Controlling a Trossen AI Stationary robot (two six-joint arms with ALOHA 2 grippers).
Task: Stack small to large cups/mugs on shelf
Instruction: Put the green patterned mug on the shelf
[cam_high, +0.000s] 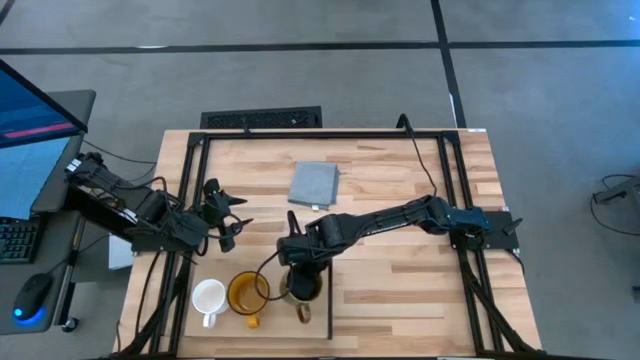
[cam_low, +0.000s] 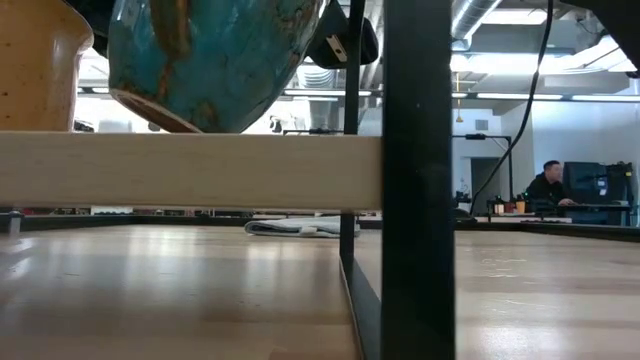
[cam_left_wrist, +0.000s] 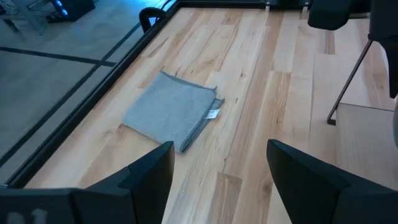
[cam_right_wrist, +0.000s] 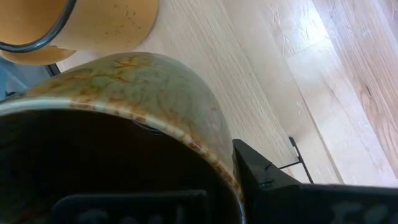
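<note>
Three mugs are on the pale wood shelf (cam_high: 275, 325) at the table's near edge: a white one (cam_high: 208, 298), a yellow one (cam_high: 247, 292) and a dark one (cam_high: 303, 288) with its tan handle (cam_high: 304, 313) toward the near edge. In the low view the dark mug (cam_low: 210, 60) shows a blue-green and brown glaze and is tilted above the shelf's edge (cam_low: 200, 170), beside the yellow mug (cam_low: 35, 60). My right gripper (cam_high: 298, 270) is shut on the dark mug. My left gripper (cam_high: 228, 215) is open and empty, left of the table's middle. My right gripper holds the dark mug by its rim (cam_right_wrist: 214, 163) on the far side, opposite the handle. One finger (cam_right_wrist: 124, 204) is inside the mug and one (cam_right_wrist: 267, 183) outside. The fingers come slanting down from the far side. The mug is tilted; whether its base touches the shelf, I cannot tell.
A folded grey cloth (cam_high: 313, 183) lies on the table's far middle and also shows in the left wrist view (cam_left_wrist: 171, 112). Black frame rails (cam_high: 190, 200) run along the table's sides; one black post (cam_low: 418, 180) stands at the shelf's right end. A person (cam_low: 548, 185) sits far behind.
</note>
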